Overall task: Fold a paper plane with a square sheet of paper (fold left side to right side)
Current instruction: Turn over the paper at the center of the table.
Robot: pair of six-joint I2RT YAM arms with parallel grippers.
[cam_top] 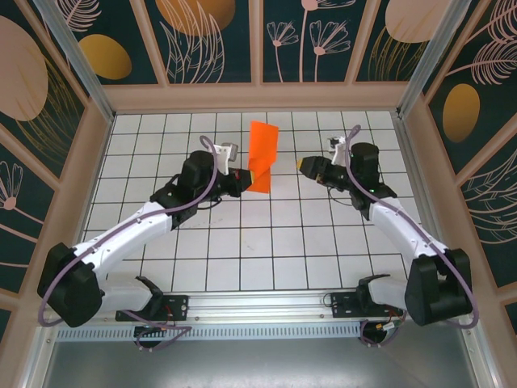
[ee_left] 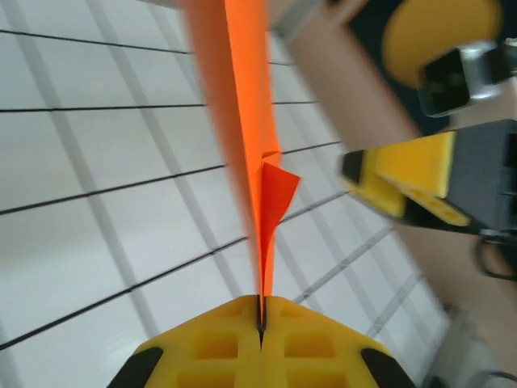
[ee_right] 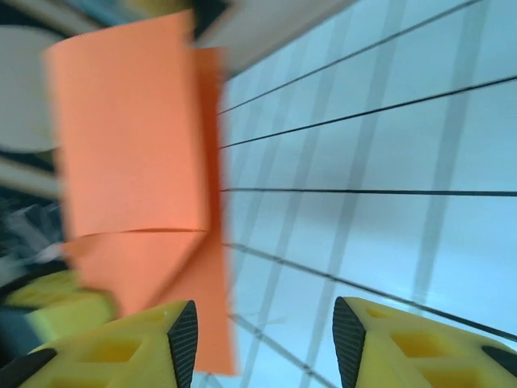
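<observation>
Mid-air over the grid point(cam_top: 210, 242), my left gripper point(ee_left: 260, 311) is clamped on the paper point(cam_top: 262, 153); right gripper point(ee_right: 262, 323) sits open nearby (not touching). I'd grip firm, edges squared.

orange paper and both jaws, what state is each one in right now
orange paper, folded, held up in the air
left jaws, shut on the paper's lower end
right jaws, open, clear of the paper

Top camera looks down from behind; both wrist cameras, close in, face the orange paper point(ee_left: 250, 121).
</observation>
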